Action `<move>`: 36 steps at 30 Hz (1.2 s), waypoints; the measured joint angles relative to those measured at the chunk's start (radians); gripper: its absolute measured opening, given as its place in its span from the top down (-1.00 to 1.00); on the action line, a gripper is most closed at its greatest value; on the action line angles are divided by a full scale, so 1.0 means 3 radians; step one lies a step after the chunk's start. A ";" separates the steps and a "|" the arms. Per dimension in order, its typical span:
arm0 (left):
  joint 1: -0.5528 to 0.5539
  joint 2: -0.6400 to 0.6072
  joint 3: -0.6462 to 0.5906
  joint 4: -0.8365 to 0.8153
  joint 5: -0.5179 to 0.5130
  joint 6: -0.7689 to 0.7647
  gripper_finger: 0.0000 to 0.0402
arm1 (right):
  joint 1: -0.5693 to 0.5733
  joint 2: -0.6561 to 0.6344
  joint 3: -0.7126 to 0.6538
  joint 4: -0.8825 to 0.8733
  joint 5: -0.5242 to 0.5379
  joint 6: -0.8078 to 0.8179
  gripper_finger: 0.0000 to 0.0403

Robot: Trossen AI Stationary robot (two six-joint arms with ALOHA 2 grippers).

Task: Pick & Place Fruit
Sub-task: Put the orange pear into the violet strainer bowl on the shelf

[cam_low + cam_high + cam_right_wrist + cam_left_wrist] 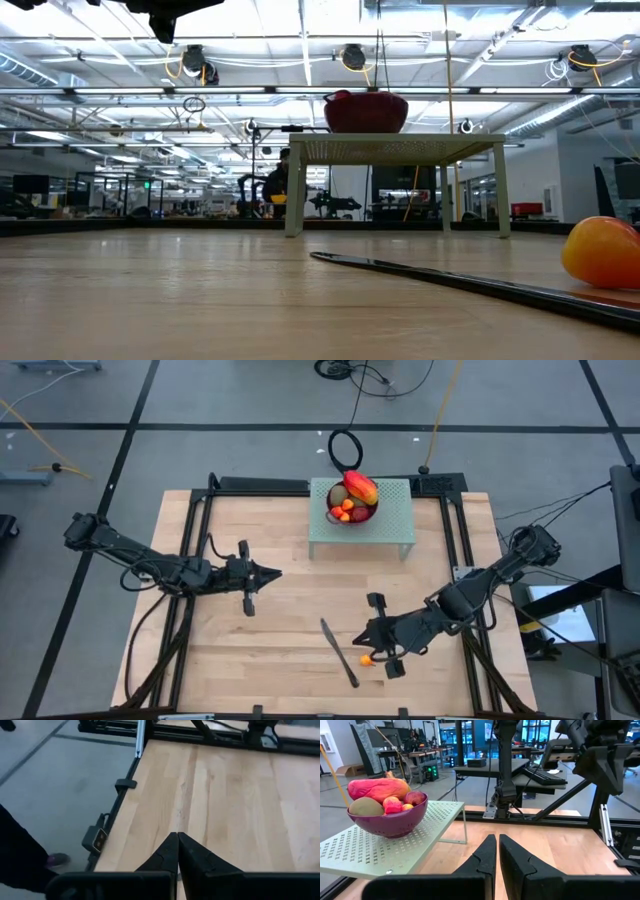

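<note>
Two hands closed, both empty. Right hand (362, 639) raised over bench (280, 660) front, fingers (172, 851) pinched together, small orange fruit (367, 657) below it on the wood, knife (339, 652) next to that. Left hand (274, 573) hovers mid-left, fingers (490, 855) together. Mango (360, 487), kiwi (366, 806) and red pieces sit in purple bowl (390, 825) on green perforated stand (395, 525) at bench rear

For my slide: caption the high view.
Right hand shut near the orange fruit; purple bowl full.
</note>
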 joint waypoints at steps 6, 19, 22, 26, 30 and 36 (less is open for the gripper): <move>0.0000 0.0001 0.0000 0.0000 0.0000 -0.0008 0.89 | 0.0028 0.0000 0.0000 -0.0192 -0.0019 0.0609 1.00; 0.0000 0.0000 0.0000 0.0000 0.0000 -0.0008 0.89 | 0.0077 0.0000 -0.0088 -0.1215 -0.0340 0.1885 0.99; 0.0000 0.0000 0.0000 0.0000 0.0000 -0.0007 0.89 | 0.0097 0.0000 -0.0294 -0.1016 -0.0624 0.2069 1.00; 0.0000 0.0000 0.0000 0.0000 0.0000 -0.0007 0.89 | 0.0173 0.0066 -0.0541 -0.0720 -0.0718 0.2241 1.00; 0.0000 0.0001 0.0000 0.0000 0.0000 -0.0006 0.89 | 0.0251 0.0314 -0.0568 -0.0607 -0.0733 0.2281 1.00; 0.0000 0.0001 0.0000 -0.0001 0.0000 0.0013 0.89 | 0.0263 0.0737 -0.0568 -0.0527 -0.0907 0.2349 1.00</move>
